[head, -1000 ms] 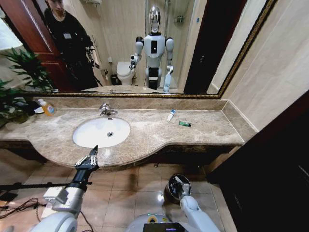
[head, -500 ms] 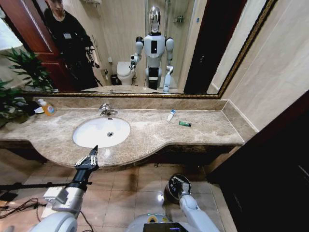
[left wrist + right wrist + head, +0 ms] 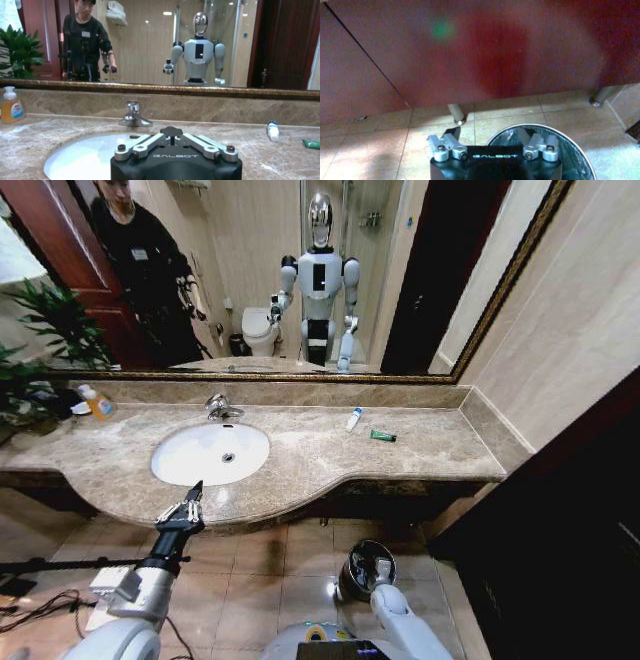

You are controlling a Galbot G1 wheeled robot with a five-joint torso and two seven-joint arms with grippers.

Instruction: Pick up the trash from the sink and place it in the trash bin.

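Right claw has opened its fingers over the trash bin compared with a second ago; everything else holds its place. From its own wrist camera the right claw hangs above the bin's shiny rim, fingers spread wide apart, nothing between them. Bin stands on the tiled floor, near side of the surface, right of the robot's middle. Dark red cabinet front rises just beyond it.

Left claw hovers at the near edge of the surface, just in front of the sink. Fingers pressed together to a point, gripping nothing. Its wrist camera looks over the claw body into the white basin, with the chrome faucet at the far rim.

No loose bits can be made out inside the basin. Two pieces lie on the surface well to the right of the sink, toward the far wall: a white tube with blue cap, and just right of it a small green tube. They lie close together, not touching. Both appear from the left wrist camera too, the white tube and the green one at the edge.

Orange pump bottle stands at the far left of the surface, beside a potted plant. Mirror spans the far wall.
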